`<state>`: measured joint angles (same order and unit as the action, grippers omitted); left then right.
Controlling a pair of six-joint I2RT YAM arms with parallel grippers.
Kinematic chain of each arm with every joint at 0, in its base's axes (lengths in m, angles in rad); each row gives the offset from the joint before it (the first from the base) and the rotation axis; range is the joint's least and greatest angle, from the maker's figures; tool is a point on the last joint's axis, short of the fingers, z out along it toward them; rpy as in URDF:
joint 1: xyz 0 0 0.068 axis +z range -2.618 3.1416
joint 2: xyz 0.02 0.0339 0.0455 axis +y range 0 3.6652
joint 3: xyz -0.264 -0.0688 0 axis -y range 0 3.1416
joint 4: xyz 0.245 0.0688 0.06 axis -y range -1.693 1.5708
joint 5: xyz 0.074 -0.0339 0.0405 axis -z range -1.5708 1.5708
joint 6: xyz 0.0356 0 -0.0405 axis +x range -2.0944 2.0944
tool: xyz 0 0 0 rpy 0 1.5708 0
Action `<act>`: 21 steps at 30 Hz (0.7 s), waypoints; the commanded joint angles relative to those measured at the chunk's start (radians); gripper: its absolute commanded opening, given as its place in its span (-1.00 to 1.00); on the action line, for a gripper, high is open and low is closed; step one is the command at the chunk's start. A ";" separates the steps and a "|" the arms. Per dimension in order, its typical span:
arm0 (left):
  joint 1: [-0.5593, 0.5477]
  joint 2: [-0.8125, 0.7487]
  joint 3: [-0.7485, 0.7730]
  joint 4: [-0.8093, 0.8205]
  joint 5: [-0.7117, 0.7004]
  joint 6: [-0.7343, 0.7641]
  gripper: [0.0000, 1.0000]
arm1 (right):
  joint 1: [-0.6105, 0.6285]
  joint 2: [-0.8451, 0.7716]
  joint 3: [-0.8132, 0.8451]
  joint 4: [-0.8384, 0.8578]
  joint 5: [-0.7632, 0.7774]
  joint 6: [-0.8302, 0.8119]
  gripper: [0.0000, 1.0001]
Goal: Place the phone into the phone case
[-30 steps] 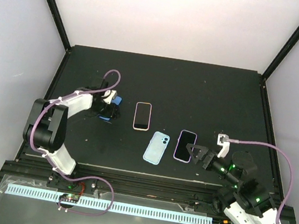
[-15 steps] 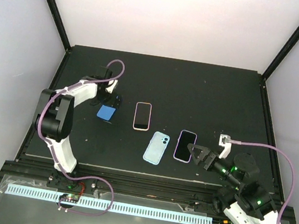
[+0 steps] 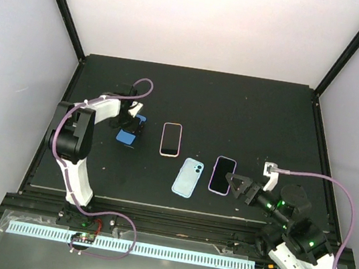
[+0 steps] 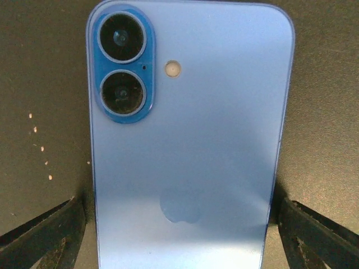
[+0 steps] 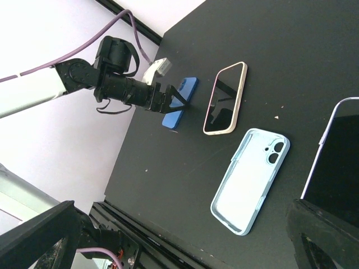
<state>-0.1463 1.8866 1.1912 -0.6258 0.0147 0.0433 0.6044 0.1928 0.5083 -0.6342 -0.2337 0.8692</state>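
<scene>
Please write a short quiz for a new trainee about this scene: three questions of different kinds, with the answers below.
1. True or false: the blue phone lies with its back up.
2. How many phones lie on the table? A: two. B: three. C: four.
3. Fill in: the empty case is ____ in colour.

Key: 1 true; 2 B; 3 light blue.
</scene>
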 commanded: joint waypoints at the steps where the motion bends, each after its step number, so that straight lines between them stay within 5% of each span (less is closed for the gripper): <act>1: -0.006 0.044 0.029 -0.039 0.002 0.010 0.86 | 0.005 -0.022 0.019 -0.007 0.027 -0.015 1.00; 13: -0.030 -0.028 -0.037 -0.001 0.047 -0.080 0.29 | 0.005 -0.030 0.012 0.001 0.028 0.001 1.00; 21: -0.073 -0.108 -0.146 0.040 0.098 -0.163 0.15 | 0.005 -0.019 -0.002 0.008 0.016 0.019 1.00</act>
<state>-0.1947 1.8145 1.0977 -0.5877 0.0414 -0.0483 0.6044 0.1772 0.5083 -0.6357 -0.2192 0.8749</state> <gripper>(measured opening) 0.769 0.999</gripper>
